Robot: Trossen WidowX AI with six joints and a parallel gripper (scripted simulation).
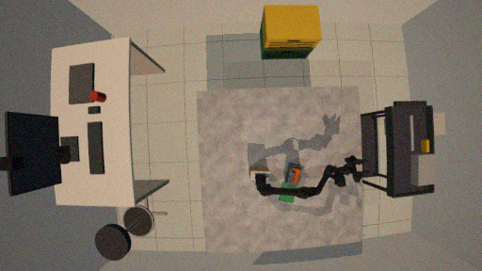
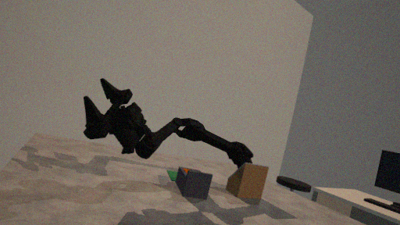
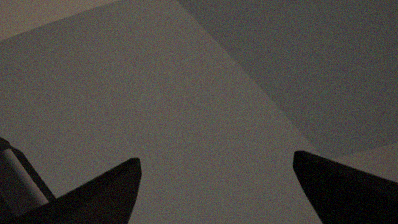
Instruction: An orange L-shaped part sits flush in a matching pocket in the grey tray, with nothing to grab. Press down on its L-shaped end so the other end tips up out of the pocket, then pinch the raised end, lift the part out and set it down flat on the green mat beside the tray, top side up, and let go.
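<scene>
The orange L-shaped part (image 1: pixel 296 175) lies in the pocket of the grey tray (image 1: pixel 289 175) (image 2: pixel 198 186); only a sliver of the part (image 2: pixel 186 170) shows in the exterior view. Whether it sits fully flush is too small to tell. The green mat (image 1: pixel 286 198) (image 2: pixel 172 176) lies beside the tray, partly hidden under the arm in the top view. My gripper (image 1: pixel 361 169) (image 2: pixel 94 88) (image 3: pixel 217 163) is open and empty, raised high and far to the side of the tray, pointing away from it. The wrist view shows neither tray, part nor mat.
The arm's base stands by a brown block (image 2: pixel 254 182) near the tray, and the arm passes over the mat in the top view. A dark shelf frame (image 1: pixel 398 155) stands beyond the gripper. A white desk (image 1: pixel 113 113) and a yellow cabinet (image 1: pixel 291 23) stand farther off.
</scene>
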